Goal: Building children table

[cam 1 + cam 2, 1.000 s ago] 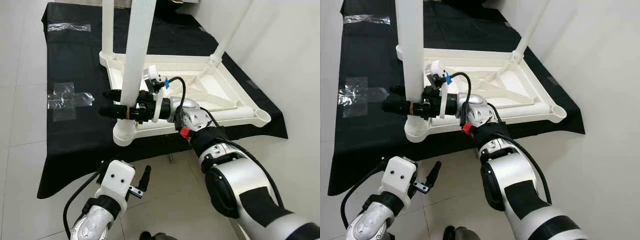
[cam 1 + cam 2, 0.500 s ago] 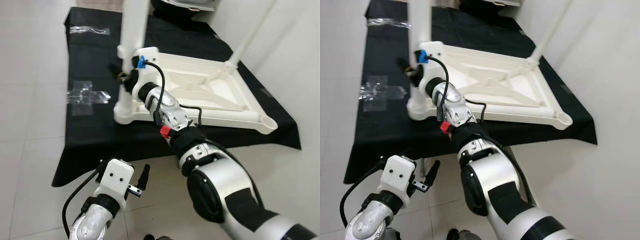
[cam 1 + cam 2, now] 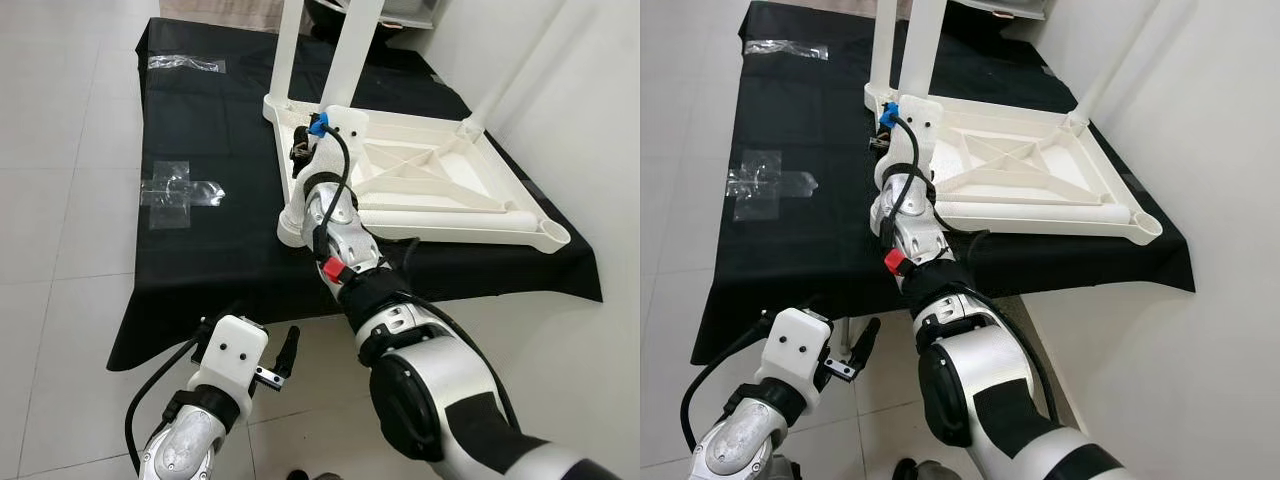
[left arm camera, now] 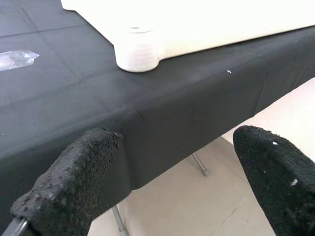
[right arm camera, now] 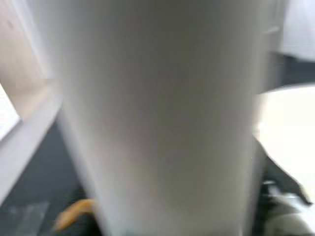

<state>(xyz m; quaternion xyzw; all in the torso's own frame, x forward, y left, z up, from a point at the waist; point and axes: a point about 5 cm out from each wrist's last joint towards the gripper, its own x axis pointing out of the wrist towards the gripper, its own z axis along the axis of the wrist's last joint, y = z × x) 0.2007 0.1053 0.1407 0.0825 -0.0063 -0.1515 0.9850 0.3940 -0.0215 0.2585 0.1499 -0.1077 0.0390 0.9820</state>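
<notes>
Right gripper (image 3: 300, 152) at white table leg (image 3: 340, 60), near corner of upturned tabletop (image 3: 430, 185); finger state indiscernible. Left gripper (image 4: 162, 162) spread wide, idle.

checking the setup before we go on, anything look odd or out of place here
The upside-down white plastic table top has one empty leg socket at its near right corner. Crumpled clear tape is stuck on the black cloth.

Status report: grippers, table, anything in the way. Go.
Right gripper at the near white leg of the upturned tabletop. Left gripper open, idle, low beside the black cloth. Near-right corner socket empty.
</notes>
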